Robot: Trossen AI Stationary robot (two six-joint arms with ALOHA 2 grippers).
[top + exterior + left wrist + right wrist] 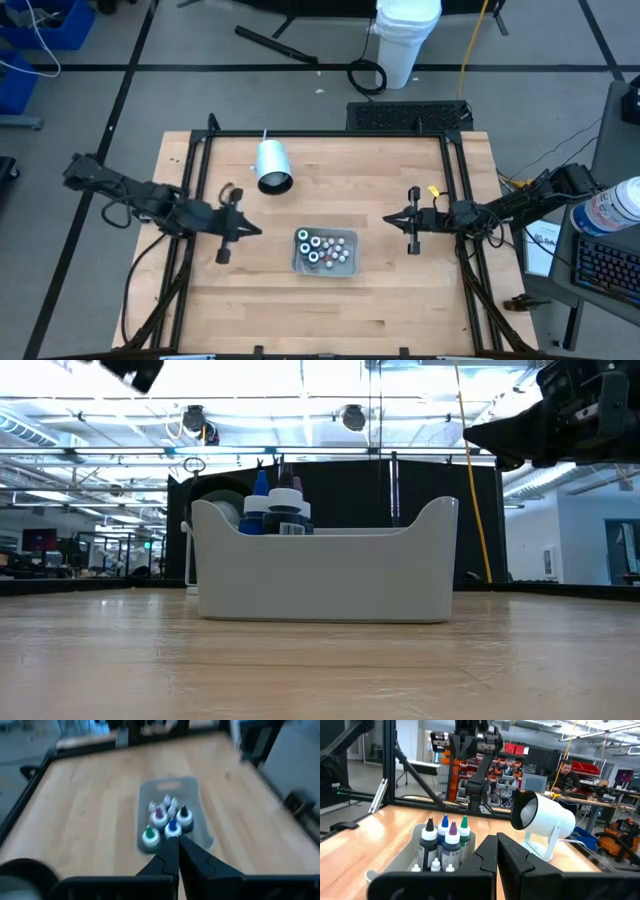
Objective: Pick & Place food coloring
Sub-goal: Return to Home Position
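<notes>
Closest to the front edge of the wooden counter (400, 310) sits the gray bin (297, 266), roughly in the middle, and all the food coloring (318, 247) I can make out is inside it. The little bottles stand upright and packed together toward one end. Blue, black, violet and green tips show among them, and a few smaller whitish-capped ones crowd the other end. From counter height their tops poke up above the bin's wall, near its left end. A little farther back, the two arms reach in from opposite sides and point at the bin. The left pincer (255, 231) hangs near the bin's left side without touching it, its fingers pressed together to a point and holding nothing. The right pincer (388, 220) is raised above the counter, somewhat farther off on the bin's right. Its fingers are pinched together too, with only a hairline between them, and it holds nothing. Behind the left pincer, toward the back of the counter, a white cylinder (272, 163) lies with its dark open mouth facing forward. Beyond the counter's back rail a white bucket (405, 40) stands on the floor. Farther off in the room, a person (566, 777) sits at a desk.
</notes>
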